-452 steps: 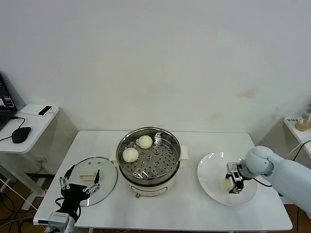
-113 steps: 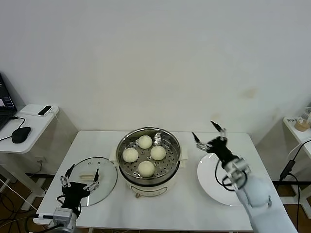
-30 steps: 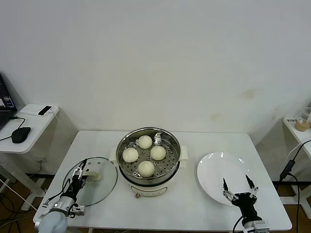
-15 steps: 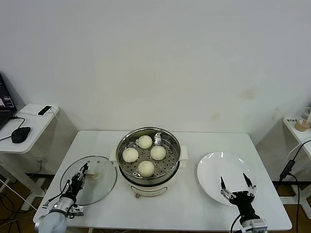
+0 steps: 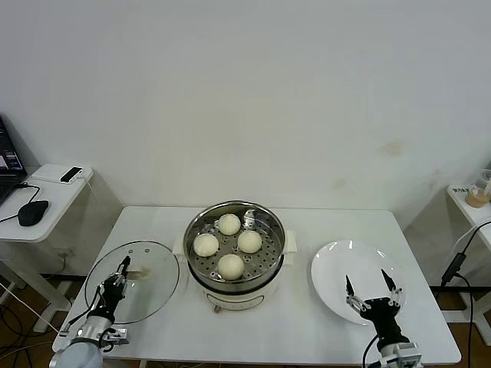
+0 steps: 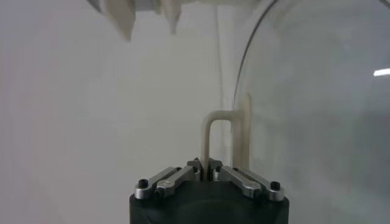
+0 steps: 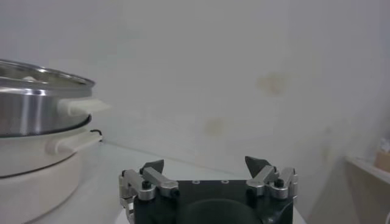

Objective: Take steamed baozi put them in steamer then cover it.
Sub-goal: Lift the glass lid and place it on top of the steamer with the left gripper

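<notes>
Four steamed baozi (image 5: 231, 244) in the open steamer (image 5: 235, 254) at table centre, cover (image 5: 133, 281) tilted up beside it, left gripper (image 5: 116, 278) clamped on its handle (image 6: 218, 139), right gripper (image 5: 373, 292) spread wide over the white plate (image 5: 337, 267).

Four round white baozi (image 5: 229, 246) sit inside the shiny open steamer (image 5: 235, 255) in the middle of the tabletop. The clear glass cover (image 5: 132, 280) is tipped up, left of the steamer.
</notes>
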